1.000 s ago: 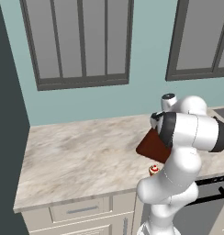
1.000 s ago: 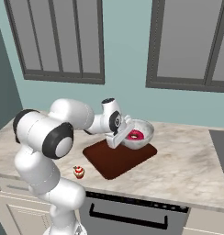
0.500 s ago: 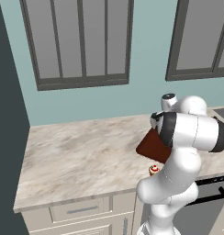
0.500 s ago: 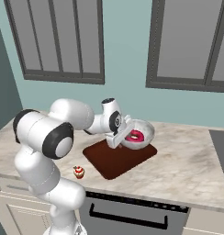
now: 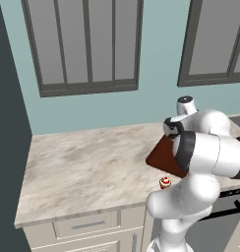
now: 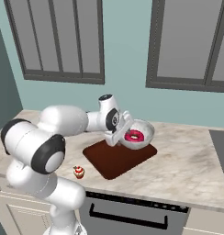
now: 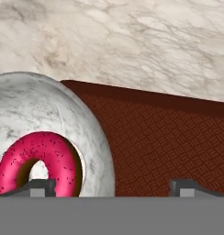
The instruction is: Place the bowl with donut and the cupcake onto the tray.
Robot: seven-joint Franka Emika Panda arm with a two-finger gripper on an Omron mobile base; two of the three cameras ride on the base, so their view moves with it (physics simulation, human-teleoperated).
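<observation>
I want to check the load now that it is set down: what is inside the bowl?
Inside the bowl lies the donut with pink icing, its hole visible. The bowl floor beneath the donut is covered. The hand is at the bowl's rim, over the tray.

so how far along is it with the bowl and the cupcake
The pale glossy bowl with the pink-iced donut sits on the dark reddish-brown tray. In hand: nothing, the gripper is open. Left: the tiny red-wrapped cupcake, on the counter.
</observation>
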